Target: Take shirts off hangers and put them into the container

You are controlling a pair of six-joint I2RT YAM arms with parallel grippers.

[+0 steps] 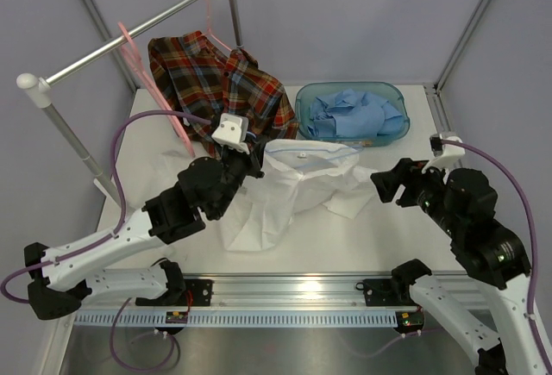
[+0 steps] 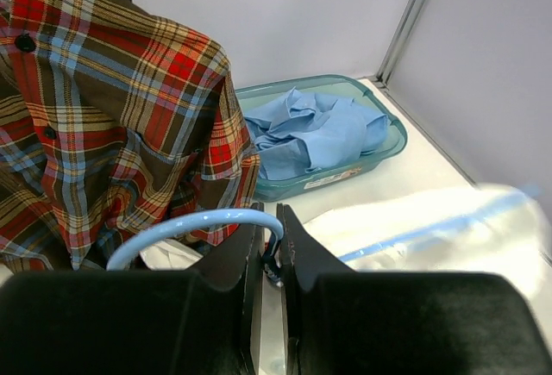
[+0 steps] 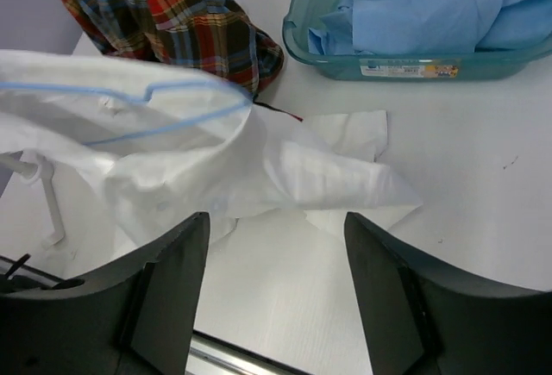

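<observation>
- Your right gripper (image 3: 276, 224) stands wide and empty, near the white shirt (image 1: 293, 187).
- Your left gripper (image 2: 272, 241) is clamped on the blue hanger (image 2: 190, 224), inside that shirt.
- 1 blue shirt (image 1: 354, 115) lies in the container (image 1: 345, 89).
- The plaid shirt (image 1: 216, 82) hangs at the rear.

From above, the white shirt (image 1: 297, 187) sprawls over the middle of the table (image 1: 345, 250), barring the straight way between the arms. At 11 o'clock the plaid shirt (image 1: 216, 90) hangs off the rail (image 1: 129, 34) to the tabletop, just behind the white one. The left gripper (image 2: 270, 220), clamped on the light-blue hanger (image 2: 190, 222), fills 9 o'clock. At 1 o'clock the container (image 1: 304, 99), heaped with the blue shirt (image 1: 354, 112), is open from above. Bare table runs from 3 to 6 o'clock before the wide-spread right gripper (image 3: 276, 228).
</observation>
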